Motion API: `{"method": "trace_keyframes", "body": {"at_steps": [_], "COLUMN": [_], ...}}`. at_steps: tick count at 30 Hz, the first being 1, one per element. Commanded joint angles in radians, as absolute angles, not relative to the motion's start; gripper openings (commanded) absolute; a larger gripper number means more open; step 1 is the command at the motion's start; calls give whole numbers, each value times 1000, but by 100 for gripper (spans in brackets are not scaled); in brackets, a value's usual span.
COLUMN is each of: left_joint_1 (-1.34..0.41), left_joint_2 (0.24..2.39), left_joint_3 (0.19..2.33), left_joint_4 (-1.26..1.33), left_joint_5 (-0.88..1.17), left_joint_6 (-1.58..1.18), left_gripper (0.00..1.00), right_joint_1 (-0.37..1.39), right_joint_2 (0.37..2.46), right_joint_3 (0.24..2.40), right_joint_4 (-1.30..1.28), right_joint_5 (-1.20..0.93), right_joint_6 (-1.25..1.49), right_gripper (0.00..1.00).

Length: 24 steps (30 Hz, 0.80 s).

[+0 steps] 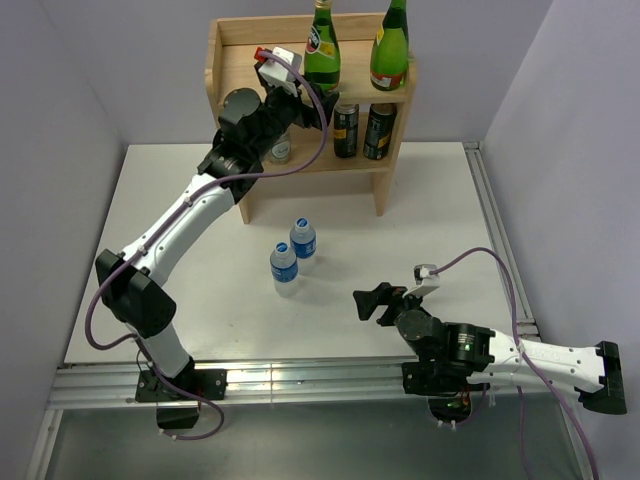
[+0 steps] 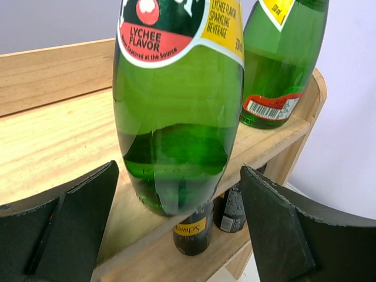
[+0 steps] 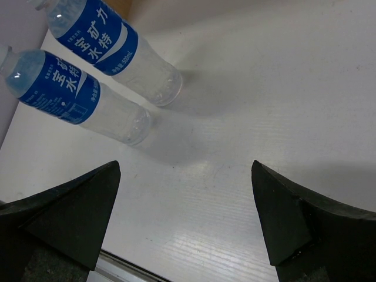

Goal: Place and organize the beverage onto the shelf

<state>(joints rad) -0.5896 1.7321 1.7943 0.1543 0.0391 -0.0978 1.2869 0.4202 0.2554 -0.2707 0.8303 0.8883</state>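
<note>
The light wood shelf stands at the back of the table. Two green glass bottles stand on its top board, and two black cans on the lower tier. My left gripper is open at the shelf's front edge. In the left wrist view it frames the lychee-label green bottle without touching it. Two blue-label water bottles stand on the table. My right gripper is open and empty, low over the table to their right; they also show in the right wrist view.
A small can on the lower tier is partly hidden behind my left arm. The white table has a metal rail along its right edge. Grey walls close in on the left, back and right.
</note>
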Motion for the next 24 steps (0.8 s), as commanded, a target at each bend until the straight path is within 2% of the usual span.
{"method": "trace_keyframes", "body": {"at_steps": [1, 21, 24], "left_joint_1": [-566, -568, -566], "left_joint_2": [1760, 1609, 1601], "left_joint_3": [1698, 1563, 1568], "left_joint_4": [-110, -61, -57], "left_joint_5": [-18, -98, -121], "left_joint_6": [-172, -170, -170], "left_gripper": [91, 88, 84], "right_joint_1": [1293, 1295, 1295], "right_joint_2": [428, 423, 425], "right_joint_3": [259, 259, 261], "right_joint_4": [-250, -255, -253], "right_joint_5": [859, 864, 864], "right_joint_6": [887, 890, 888], "right_gripper": [99, 99, 99]}}
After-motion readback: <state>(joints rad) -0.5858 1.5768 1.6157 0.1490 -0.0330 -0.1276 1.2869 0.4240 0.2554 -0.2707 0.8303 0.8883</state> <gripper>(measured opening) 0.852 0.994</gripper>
